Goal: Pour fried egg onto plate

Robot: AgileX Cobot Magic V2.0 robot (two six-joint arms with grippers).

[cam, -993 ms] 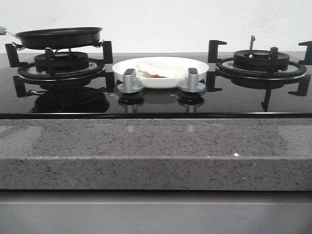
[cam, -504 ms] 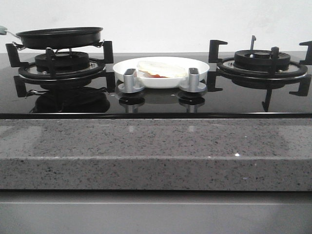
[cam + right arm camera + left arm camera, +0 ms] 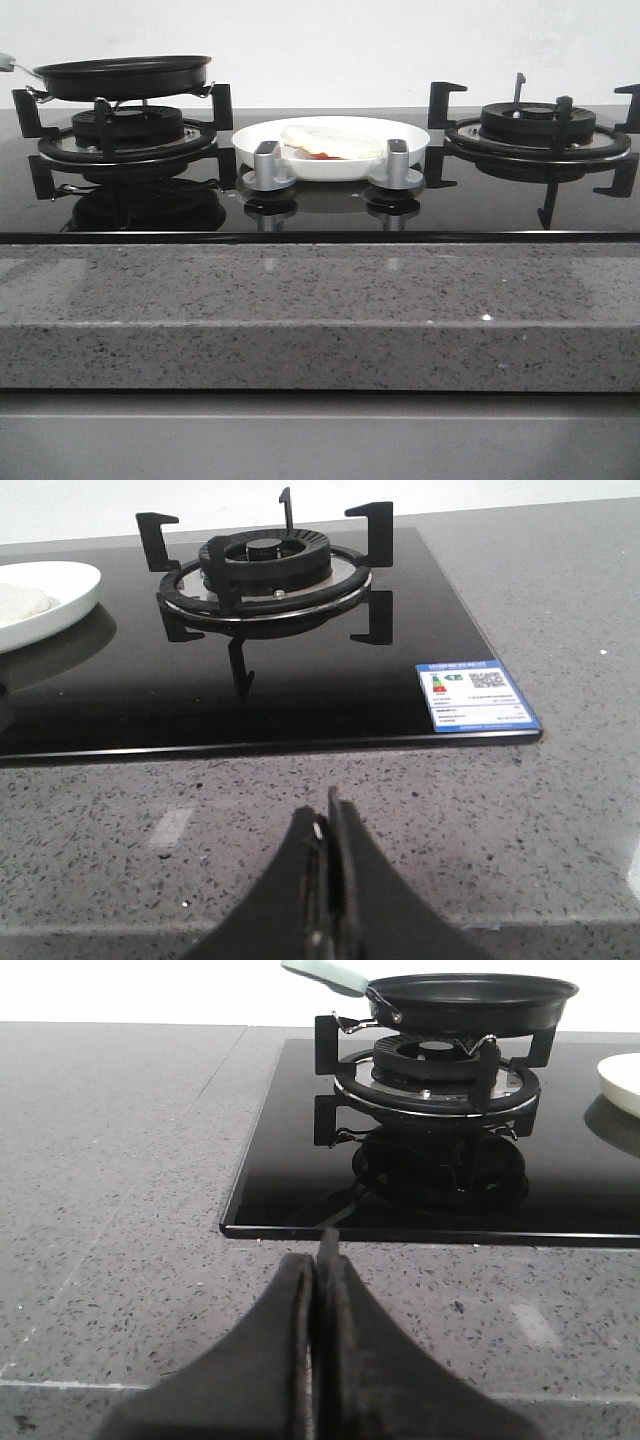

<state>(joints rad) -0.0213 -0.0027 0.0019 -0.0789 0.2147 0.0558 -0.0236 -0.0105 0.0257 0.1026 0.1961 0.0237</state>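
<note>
The fried egg (image 3: 330, 141), cream-white with a red patch beneath, lies on the white plate (image 3: 410, 135) at the middle of the black glass hob, behind two silver knobs. A slice of that plate (image 3: 70, 588) with the egg (image 3: 20, 602) shows in the right wrist view, and its rim (image 3: 618, 1078) in the left wrist view. The black frying pan (image 3: 122, 75) rests on the left burner, its pale green handle (image 3: 325, 974) pointing away from the plate. My left gripper (image 3: 316, 1265) is shut and holds nothing, over the stone counter. My right gripper (image 3: 328, 820) is shut too, with nothing in it.
The right burner (image 3: 537, 128) stands bare with black pan supports. Two silver knobs (image 3: 267, 165) (image 3: 396, 163) sit in front of the plate. A blue label (image 3: 475, 695) is stuck at the hob's right front corner. Grey speckled counter (image 3: 320, 310) surrounds the hob.
</note>
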